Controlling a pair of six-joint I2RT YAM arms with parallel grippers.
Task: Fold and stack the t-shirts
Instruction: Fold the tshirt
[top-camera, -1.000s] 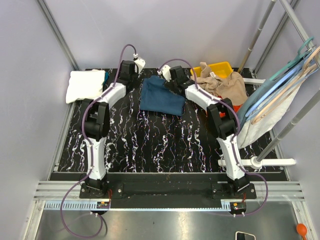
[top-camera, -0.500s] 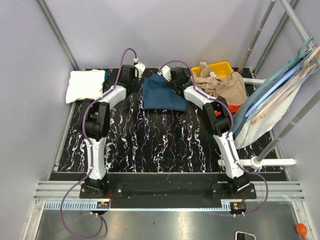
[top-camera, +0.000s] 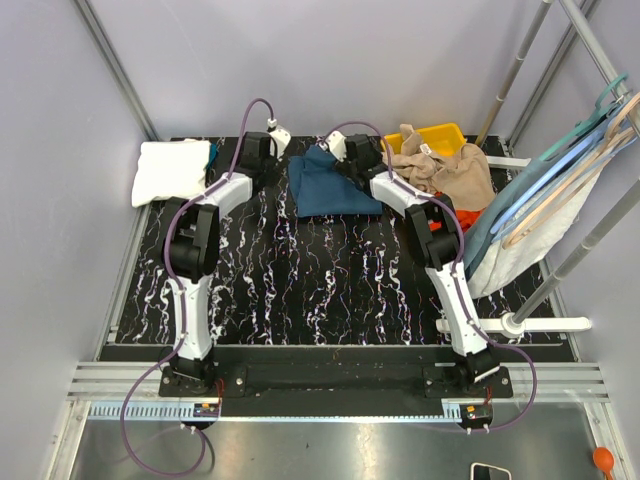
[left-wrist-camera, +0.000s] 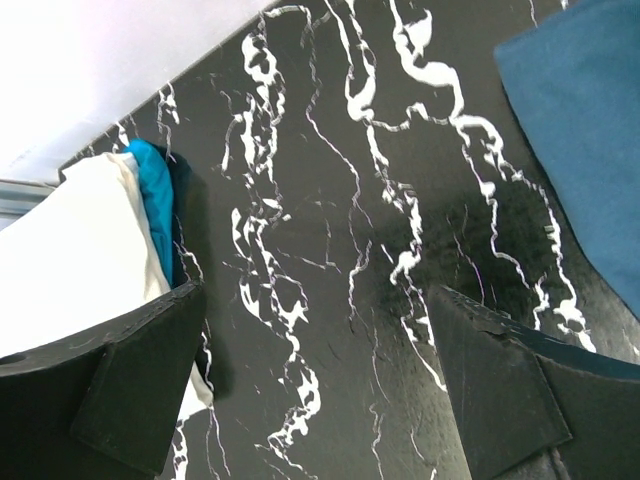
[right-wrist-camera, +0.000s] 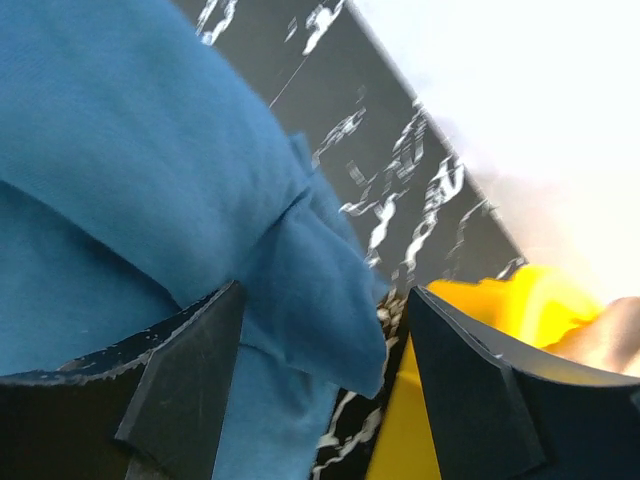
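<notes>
Black marbled table (top-camera: 320, 290) nearest. The teal t-shirt (top-camera: 335, 195) lies centre-far, part folded — soft, light, floppy, so take it by hem or shoulder corners, not mid-panel. Right gripper (right-wrist-camera: 325, 300) at its far edge: jaws apart w/ a cloth fold between, not pinched. Left gripper (left-wrist-camera: 315, 295) spread wide, holding nothing, btwn teal tee and white t-shirt (top-camera: 170, 170) far left. Tan t-shirts (top-camera: 450, 170) over yellow bin (top-camera: 435, 132) crowd far right — snag risk.

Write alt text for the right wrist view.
A fold of the blue t-shirt lies between the open fingers of the right tool, filling the left of the frame. Behind it are the black marbled table and a yellow bin.
</notes>
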